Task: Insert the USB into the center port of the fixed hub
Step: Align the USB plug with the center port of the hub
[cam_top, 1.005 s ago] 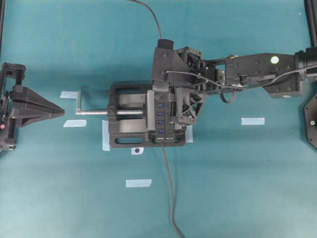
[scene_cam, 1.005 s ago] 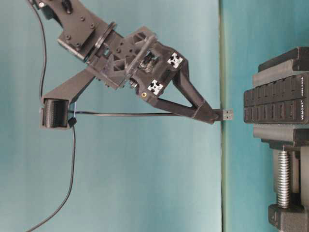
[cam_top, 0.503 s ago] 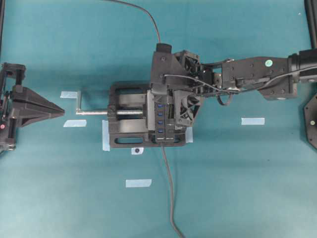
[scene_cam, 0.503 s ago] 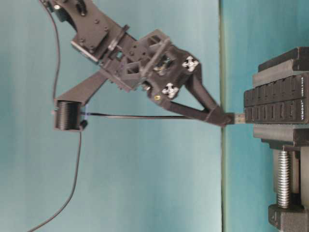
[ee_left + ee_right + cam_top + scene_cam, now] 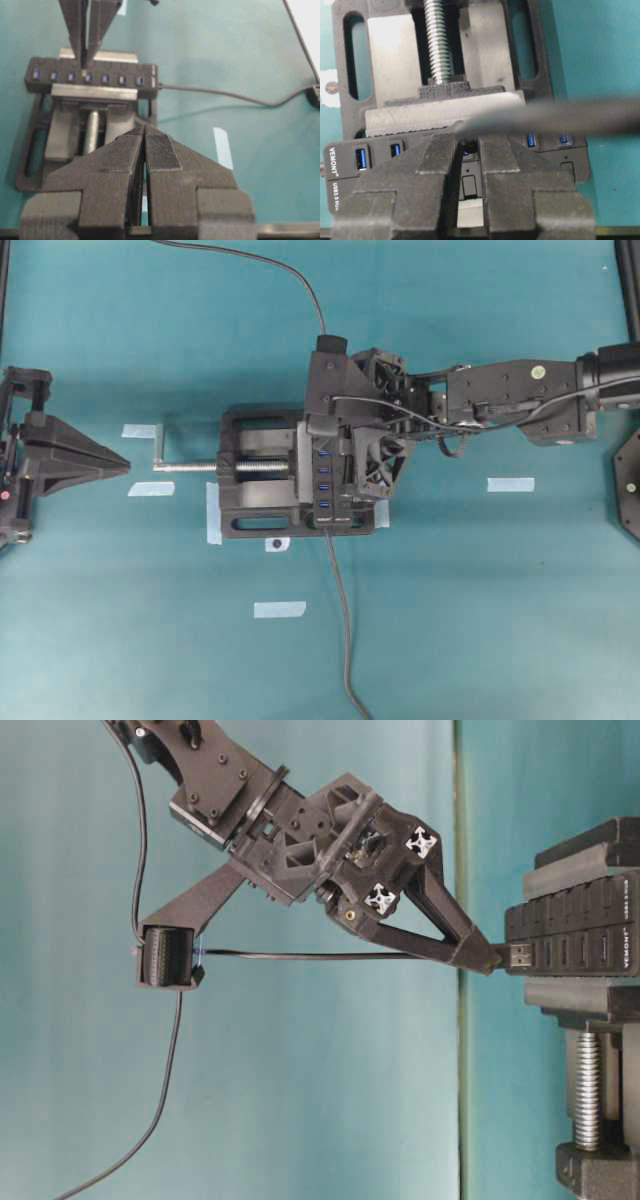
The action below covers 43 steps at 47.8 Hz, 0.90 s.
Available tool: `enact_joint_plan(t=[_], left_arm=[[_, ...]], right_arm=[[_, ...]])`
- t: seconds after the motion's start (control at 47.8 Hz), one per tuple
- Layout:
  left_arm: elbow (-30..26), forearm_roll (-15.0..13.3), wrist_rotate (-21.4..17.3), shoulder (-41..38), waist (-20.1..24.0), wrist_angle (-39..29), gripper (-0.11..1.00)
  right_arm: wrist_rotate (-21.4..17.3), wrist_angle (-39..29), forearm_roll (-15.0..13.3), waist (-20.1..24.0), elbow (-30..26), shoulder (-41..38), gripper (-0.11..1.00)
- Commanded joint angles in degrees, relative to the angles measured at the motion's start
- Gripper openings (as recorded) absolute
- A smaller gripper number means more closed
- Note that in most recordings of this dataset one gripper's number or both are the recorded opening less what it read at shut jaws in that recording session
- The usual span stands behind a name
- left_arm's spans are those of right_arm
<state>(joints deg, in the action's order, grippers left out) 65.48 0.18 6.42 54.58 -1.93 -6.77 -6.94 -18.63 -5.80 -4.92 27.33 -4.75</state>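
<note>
Looking from the right wrist camera, the right gripper (image 5: 468,150) fills the foreground, its two ribbed black fingers (image 5: 436,165) nearly together and pinching the USB (image 5: 521,957), a small black plug with a silver metal tip on a thin dark-grey cable (image 5: 310,956). In the table-level view that tip is still outside the fixed hub (image 5: 570,935), with all its metal showing. From the left wrist, the plug is near the middle blue slot, the center port (image 5: 88,77). Beyond, the hub, a long black strip with blue slots, is clamped in a black vise (image 5: 250,485). Far left, the left gripper (image 5: 145,132) rests with its fingers pressed together, holding nothing.
</note>
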Motion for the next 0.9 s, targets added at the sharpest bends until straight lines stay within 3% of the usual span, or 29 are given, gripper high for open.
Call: enact_joint_plan(t=[0.0,0.88], left_arm=[[-1.2,0.2,0.1,-0.3,0.0,0.4,0.00],[-1.1,0.2,0.1,-0.3,0.0,0.4,0.00]], right_arm=[[-0.4,0.6,0.3,0.4,-0.4,0.6,0.09],[-0.4,0.9,0.4,0.8,0.4,0.1,0.09]])
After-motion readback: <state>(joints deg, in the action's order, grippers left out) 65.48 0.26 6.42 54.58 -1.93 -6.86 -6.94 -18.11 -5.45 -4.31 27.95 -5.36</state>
